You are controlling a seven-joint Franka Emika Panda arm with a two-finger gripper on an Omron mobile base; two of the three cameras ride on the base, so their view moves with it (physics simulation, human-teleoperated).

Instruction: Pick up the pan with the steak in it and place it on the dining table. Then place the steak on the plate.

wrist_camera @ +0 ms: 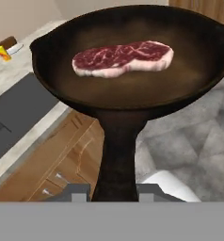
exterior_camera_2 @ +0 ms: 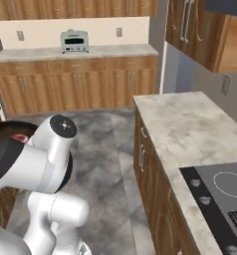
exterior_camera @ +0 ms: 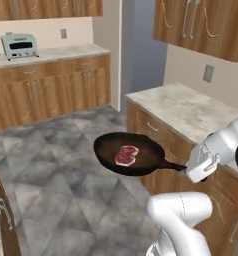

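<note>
The black pan hangs level in the air over the grey tiled floor, beside the corner of a marble counter. The red-pink steak lies flat near the middle of its dark brown inside. My gripper is shut on the end of the pan's long handle, to the right of the bowl. The hand view looks along the handle to the pan and the steak, with my gripper clamped on either side. The pan's rim peeks out behind my arm. The dining table and the plate are out of view.
A marble counter on wooden cabinets runs along the right, with a black cooktop set in it. A toaster stands on the far counter. Open tiled floor lies to the left of the pan.
</note>
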